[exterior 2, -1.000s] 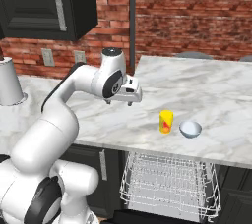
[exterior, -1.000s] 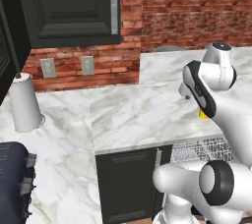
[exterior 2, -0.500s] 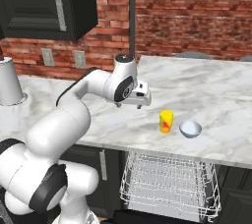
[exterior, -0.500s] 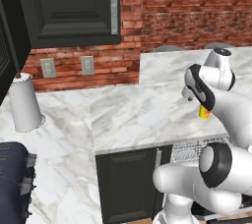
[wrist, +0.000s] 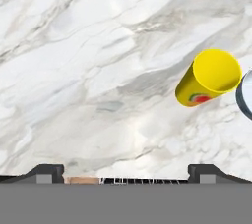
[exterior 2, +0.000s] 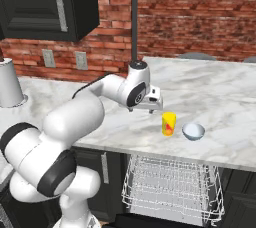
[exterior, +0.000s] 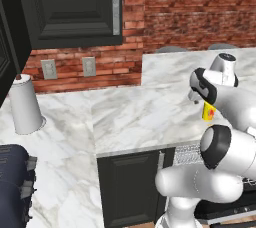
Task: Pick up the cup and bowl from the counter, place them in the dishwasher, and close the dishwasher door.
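Observation:
On the white marble counter (exterior 2: 220, 92) a yellow cup (exterior 2: 169, 123) stands upright near the front edge. The small pale bowl (exterior 2: 193, 131) sits just right of it. My gripper (exterior 2: 152, 106) hovers over the counter, a little left of the cup and above it, open and holding nothing. In the hand view the fingertips (wrist: 47, 171) stand wide apart over bare marble. There the cup (wrist: 209, 78) lies to the upper right, and the bowl's rim (wrist: 245, 95) is cut by the right edge. In the left base view my arm partly covers the cup (exterior: 208, 112). The dishwasher's white wire rack (exterior 2: 172, 187) is pulled out below the counter.
A white paper towel roll (exterior: 25, 104) stands far left on the counter. A black upper cabinet (exterior: 75, 7) hangs over the brick wall with two outlets (exterior: 89, 66). A thin black pole (exterior 2: 134, 17) rises behind my arm. A black cabinet door (exterior: 130, 187) sits left of the rack.
My arm has swung to the right and slightly down, bringing the open gripper closer to the cup. Cup and bowl have not moved.

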